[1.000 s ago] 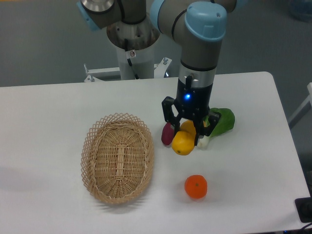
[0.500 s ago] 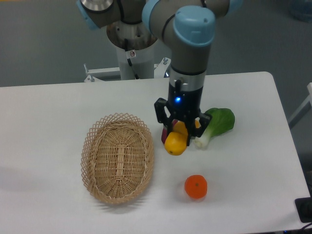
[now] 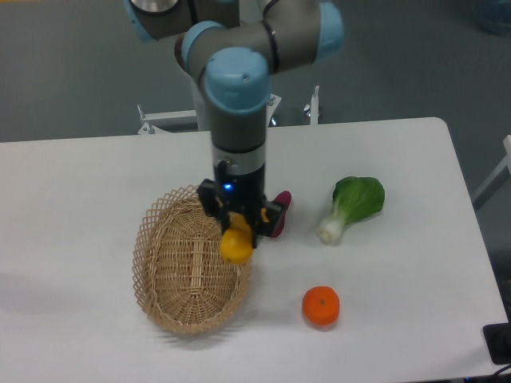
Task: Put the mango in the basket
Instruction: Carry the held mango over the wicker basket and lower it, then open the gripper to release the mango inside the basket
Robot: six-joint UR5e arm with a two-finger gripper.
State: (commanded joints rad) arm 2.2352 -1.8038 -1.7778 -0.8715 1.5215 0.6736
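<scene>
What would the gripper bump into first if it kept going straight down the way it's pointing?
The gripper points down, shut on the mango. Straight below looks like the right side of the wicker basket, near its rim, so the mango would probably touch there first. Depth is hard to judge from one view.

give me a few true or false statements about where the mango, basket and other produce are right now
1. The gripper is shut on the mango. True.
2. The mango lies on the floor of the basket. False: it is held over the basket's right rim, in the gripper.
3. The orange sits inside the basket. False: it is on the table, right of the basket.
4. The bok choy lies on the table, apart from the basket. True.
5. A dark purple-red vegetable shows just right of the gripper. True.
</scene>
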